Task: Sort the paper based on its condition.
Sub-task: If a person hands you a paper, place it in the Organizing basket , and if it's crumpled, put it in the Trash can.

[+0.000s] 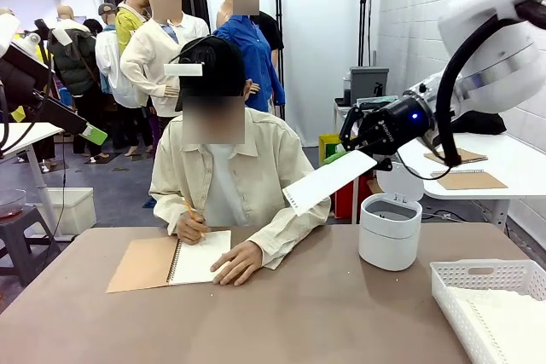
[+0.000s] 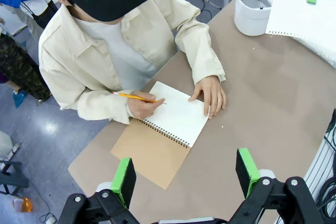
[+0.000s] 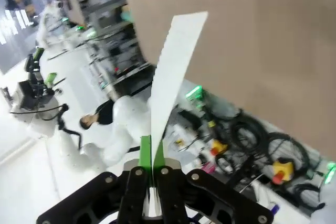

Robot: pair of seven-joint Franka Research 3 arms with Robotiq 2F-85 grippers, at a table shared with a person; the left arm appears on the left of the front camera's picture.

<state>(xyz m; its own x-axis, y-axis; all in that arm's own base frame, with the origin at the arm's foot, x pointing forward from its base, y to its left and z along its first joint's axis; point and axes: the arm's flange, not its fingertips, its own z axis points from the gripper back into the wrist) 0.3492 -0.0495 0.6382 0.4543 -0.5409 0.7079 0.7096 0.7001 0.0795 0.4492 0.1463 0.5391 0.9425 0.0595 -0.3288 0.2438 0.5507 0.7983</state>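
My right gripper (image 1: pixel 365 147) is shut on one corner of a flat off-white sheet of paper (image 1: pixel 328 182), held in the air above the table's right side near a white bin (image 1: pixel 390 230). In the right wrist view the paper (image 3: pixel 170 77) runs edge-on up from the closed gripper (image 3: pixel 151 157). From the left wrist camera the same paper (image 2: pixel 307 17) shows at top right. My left gripper (image 2: pixel 185 174) hangs open high over the table's near edge, holding nothing; in the front view the left gripper (image 1: pixel 92 135) is raised at the far left.
A person across the table writes with a pencil (image 2: pixel 134 97) in an open spiral notebook (image 1: pixel 175 260), one hand flat on the page. A white lattice basket (image 1: pixel 478 272) with pale sheets inside stands at the front right. The brown table (image 1: pixel 324 313) is bare in the middle.
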